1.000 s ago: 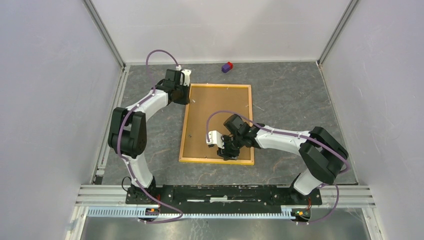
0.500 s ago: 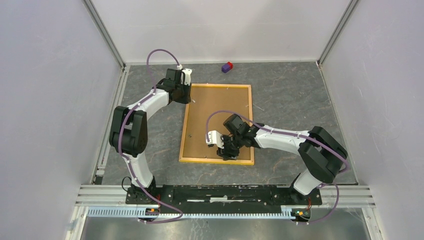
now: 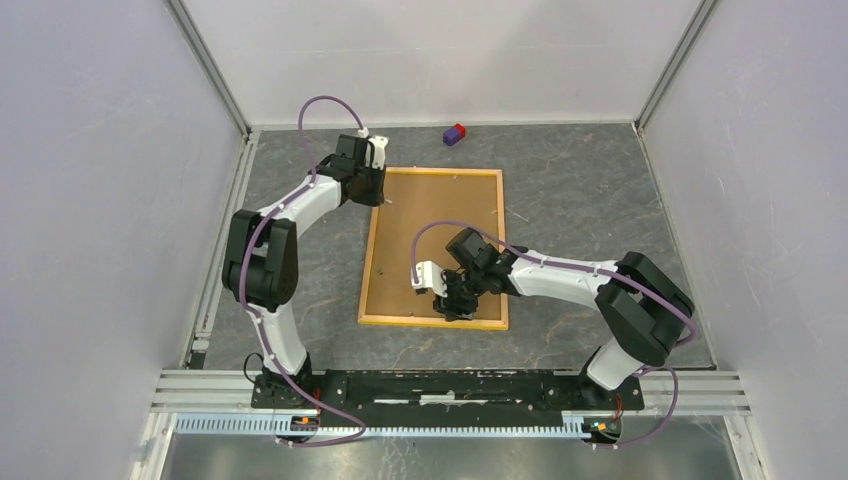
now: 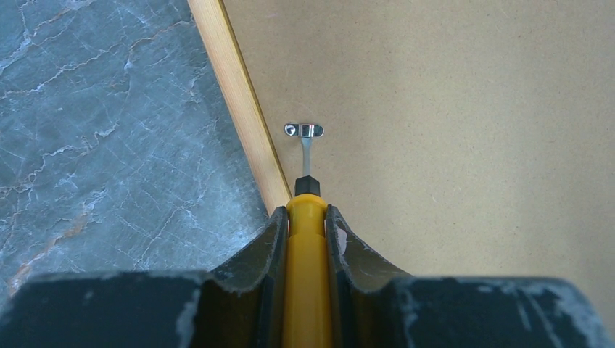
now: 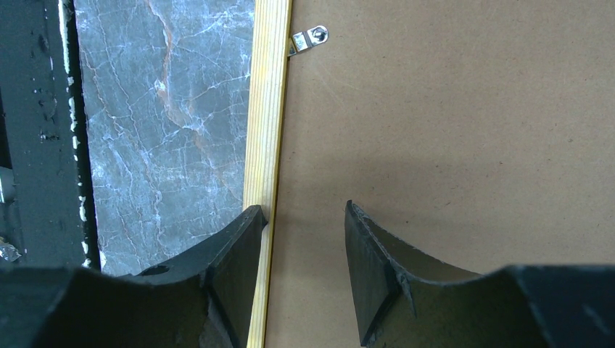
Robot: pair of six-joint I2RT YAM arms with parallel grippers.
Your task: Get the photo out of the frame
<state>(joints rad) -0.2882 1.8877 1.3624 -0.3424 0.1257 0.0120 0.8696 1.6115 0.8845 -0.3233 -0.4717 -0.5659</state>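
As seen from above: frame (image 3: 434, 250) flat, brown back up, left gripper (image 3: 375, 192) at its far left corner, right gripper (image 3: 455, 305) over its near edge. Left wrist: clamps a yellow screwdriver (image 4: 306, 275), tip at a metal clip (image 4: 303, 130) beside the frame's edge. Right wrist: stands half open, empty, straddling that edge and the brown back.
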